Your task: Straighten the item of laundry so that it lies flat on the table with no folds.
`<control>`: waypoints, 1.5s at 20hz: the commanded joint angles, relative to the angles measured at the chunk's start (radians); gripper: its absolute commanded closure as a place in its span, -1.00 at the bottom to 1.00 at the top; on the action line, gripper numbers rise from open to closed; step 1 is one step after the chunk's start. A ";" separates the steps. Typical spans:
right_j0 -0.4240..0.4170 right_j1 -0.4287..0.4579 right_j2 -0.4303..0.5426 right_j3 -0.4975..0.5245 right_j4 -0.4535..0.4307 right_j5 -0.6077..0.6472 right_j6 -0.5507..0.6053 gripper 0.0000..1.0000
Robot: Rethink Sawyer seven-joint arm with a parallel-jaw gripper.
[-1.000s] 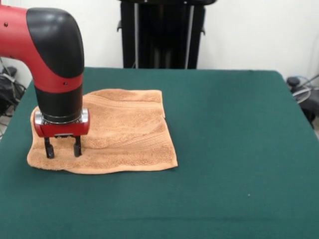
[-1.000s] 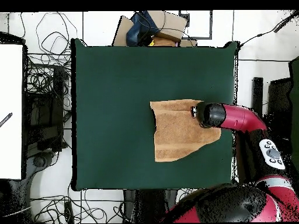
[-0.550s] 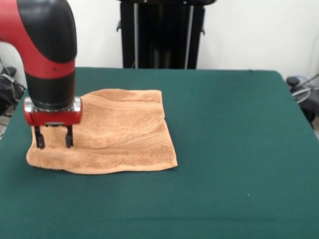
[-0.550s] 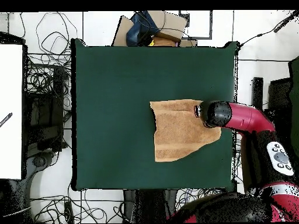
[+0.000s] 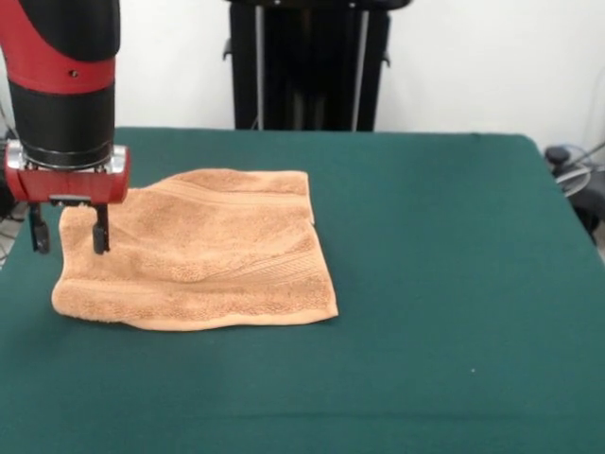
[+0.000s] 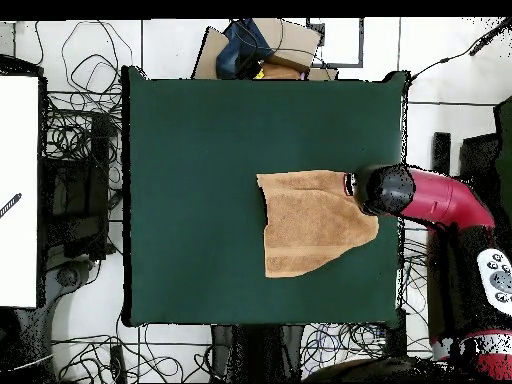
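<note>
- The gripper [image 5: 66, 232] hangs at the towel's [image 5: 203, 251] left edge, fingers spread, holding nothing.
- The towel lies left of centre on the surface [image 5: 454, 284], rumpled, with its far left corner seemingly doubled.
- Judged step: picking a grasp; next, pinch an edge and draw it outward.
- Little room at left; plenty right and near.

1. A plain white wall [image 5: 473, 66] stands behind.
2. A black stand [image 5: 307, 66] rises against it.
3. Cables [image 6: 75, 130] tangle on the pale floor [image 6: 180, 45].
4. A white panel [image 6: 18, 190] lies alongside.
</note>
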 commanded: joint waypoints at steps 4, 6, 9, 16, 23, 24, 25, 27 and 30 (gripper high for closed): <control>0.023 0.044 0.052 0.005 -0.005 0.046 -0.020 -1.00; 0.029 0.053 0.049 -0.003 -0.010 0.045 -0.018 -1.00; 0.030 0.064 0.046 -0.009 -0.011 0.041 -0.014 -1.00; 0.021 0.078 0.051 -0.001 -0.016 0.023 -0.023 -1.00; -0.001 0.096 0.076 -0.013 -0.036 0.015 -0.091 -1.00; -0.028 0.100 0.083 0.014 -0.052 -0.002 -0.127 -1.00; -0.056 0.104 0.090 0.042 -0.068 -0.019 -0.163 -1.00; -0.093 0.107 0.105 0.073 -0.096 -0.033 -0.234 -1.00; -0.103 0.117 0.124 0.059 -0.111 -0.008 -0.270 -1.00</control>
